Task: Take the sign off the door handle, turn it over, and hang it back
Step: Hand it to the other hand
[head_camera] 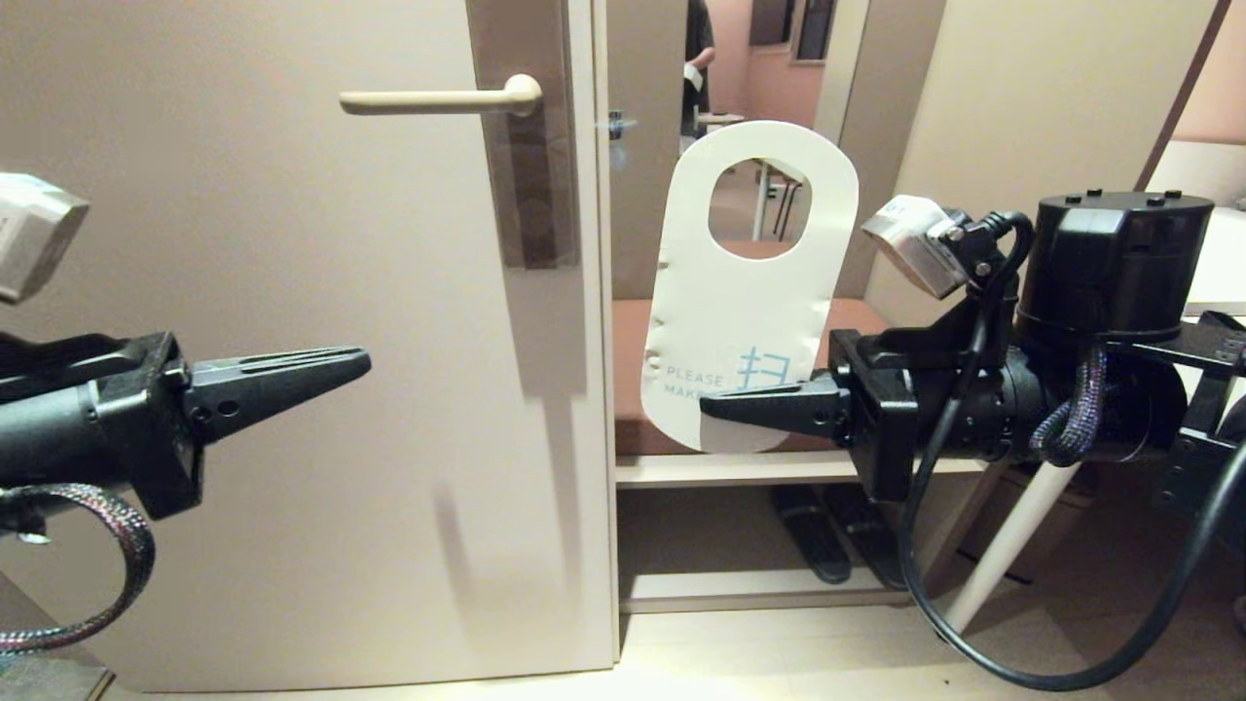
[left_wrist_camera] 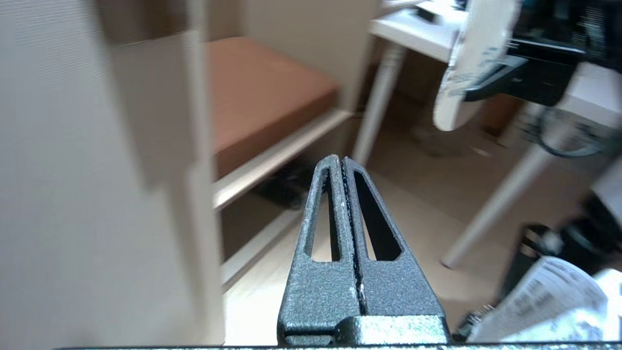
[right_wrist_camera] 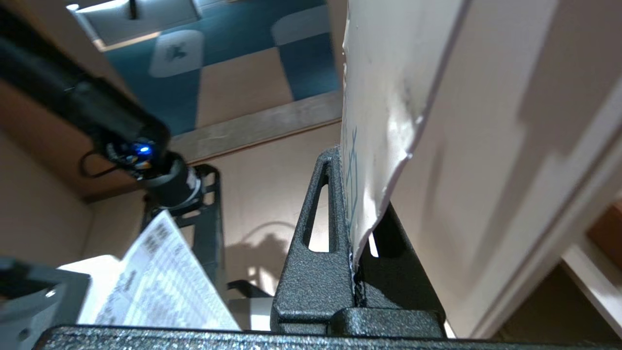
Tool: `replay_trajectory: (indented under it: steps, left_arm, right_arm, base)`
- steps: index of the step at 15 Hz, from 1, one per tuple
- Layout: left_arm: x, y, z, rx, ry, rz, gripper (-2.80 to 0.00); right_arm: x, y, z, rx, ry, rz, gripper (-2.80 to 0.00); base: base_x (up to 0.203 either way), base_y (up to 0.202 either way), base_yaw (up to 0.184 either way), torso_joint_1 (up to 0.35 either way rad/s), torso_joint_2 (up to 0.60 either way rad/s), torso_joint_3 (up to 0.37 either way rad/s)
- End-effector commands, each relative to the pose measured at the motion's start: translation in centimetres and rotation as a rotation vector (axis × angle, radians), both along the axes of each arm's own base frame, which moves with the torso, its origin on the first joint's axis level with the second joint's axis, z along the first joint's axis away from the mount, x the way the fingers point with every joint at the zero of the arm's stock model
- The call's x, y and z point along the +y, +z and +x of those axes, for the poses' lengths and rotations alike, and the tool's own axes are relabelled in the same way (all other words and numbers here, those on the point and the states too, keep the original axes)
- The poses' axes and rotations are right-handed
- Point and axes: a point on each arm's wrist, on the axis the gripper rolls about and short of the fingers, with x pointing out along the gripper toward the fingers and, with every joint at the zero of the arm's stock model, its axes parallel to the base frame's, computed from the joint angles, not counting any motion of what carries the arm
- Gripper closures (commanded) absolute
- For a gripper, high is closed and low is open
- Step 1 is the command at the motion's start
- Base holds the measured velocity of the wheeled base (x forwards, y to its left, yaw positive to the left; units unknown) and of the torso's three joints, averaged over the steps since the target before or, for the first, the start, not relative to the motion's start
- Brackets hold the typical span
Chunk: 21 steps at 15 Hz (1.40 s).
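Fingers of the right gripper (head_camera: 715, 409) were clamped on the lower end of the sign (head_camera: 745, 292), pinching it by its bottom edge near the blue lettering. The sign stood nearly upright in the air, its long axis close to vertical with a slight lean, its rounded top end and oval hole uppermost and its white face with blue text turned toward the head camera. It hung free of the door handle (head_camera: 438, 99), off to the handle's right, in front of the gap beside the door's edge. The right gripper reached in level from the right, pointing left.

In the right wrist view the sign (right_wrist_camera: 384, 97) rose edge-on from between the fingers (right_wrist_camera: 316, 272), its gripped edge a little crumpled.

The door handle lay horizontal on its brown-grey plate (head_camera: 526, 146), its free end pointing left, with nothing hung on it. The door (head_camera: 292, 389) stood tan and flat behind the left arm.

The left gripper (head_camera: 365, 362) was held level at the left, below the handle and well apart from the sign, pointing right. Its fingers (left_wrist_camera: 320, 214) were pressed together and held nothing.

Beyond the door's edge a brown cushioned bench (head_camera: 633, 331) showed.
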Motion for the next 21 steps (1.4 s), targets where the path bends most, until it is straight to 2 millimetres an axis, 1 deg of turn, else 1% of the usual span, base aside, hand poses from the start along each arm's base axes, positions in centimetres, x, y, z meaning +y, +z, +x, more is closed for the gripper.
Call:
replay_trajectory:
  steps: [1,3,6,9,12,14,18,19,21]
  left_arm:
    - [-0.5,-1.4,2.3,0.053,-0.074,-0.001,0.0]
    - [-0.8,-2.0,3.3,0.058,-0.164,-0.011,0.0]
    - [-1.2,-2.8,4.1,0.084,-0.251,-0.019,0.0]
    - [-1.7,-3.5,5.4,0.079,-0.321,-0.026,0.0]
    - [-2.0,-2.8,6.8,0.045,-0.37,-0.033,0.0]
    - [-2.4,-2.6,6.9,0.039,-0.385,-0.034,0.0]
    - [-3.2,-2.4,6.5,0.061,-0.42,-0.048,0.0]
    - [-3.3,-2.4,6.5,0.061,-0.421,-0.048,-2.8]
    - [-3.3,-2.3,6.4,0.057,-0.421,-0.047,-2.8]
  right_arm:
    - [0.0,0.1,-0.1,-0.004,0.022,0.007,0.0]
    - [0.1,0.1,-0.1,0.004,0.067,0.013,0.0]
    - [0.2,0.0,-0.3,0.017,0.154,0.024,0.0]
    - [0.9,-0.7,-0.4,0.041,0.189,0.014,0.0]
    - [1.5,-1.2,-0.4,0.056,0.209,0.007,0.0]
    - [1.6,-1.7,-0.4,0.068,0.211,0.0,0.0]
    - [1.9,-2.3,-0.1,0.085,0.242,-0.003,0.0]
    - [1.9,-2.3,-0.1,0.088,0.245,-0.003,0.0]
    - [2.1,-2.5,0.0,0.091,0.247,-0.006,0.0]
  base:
    - [0.0,0.0,0.0,0.0,0.0,0.0]
    - [0.0,0.0,0.0,0.0,0.0,0.0]
    - [0.0,0.0,0.0,0.0,0.0,0.0]
    - [0.0,0.0,0.0,0.0,0.0,0.0]
    - [0.0,0.0,0.0,0.0,0.0,0.0]
    - [0.0,0.0,0.0,0.0,0.0,0.0]
    - [0.0,0.0,0.0,0.0,0.0,0.0]
    - [0.0,0.0,0.0,0.0,0.0,0.0]
    - [0.0,0.0,0.0,0.0,0.0,0.0]
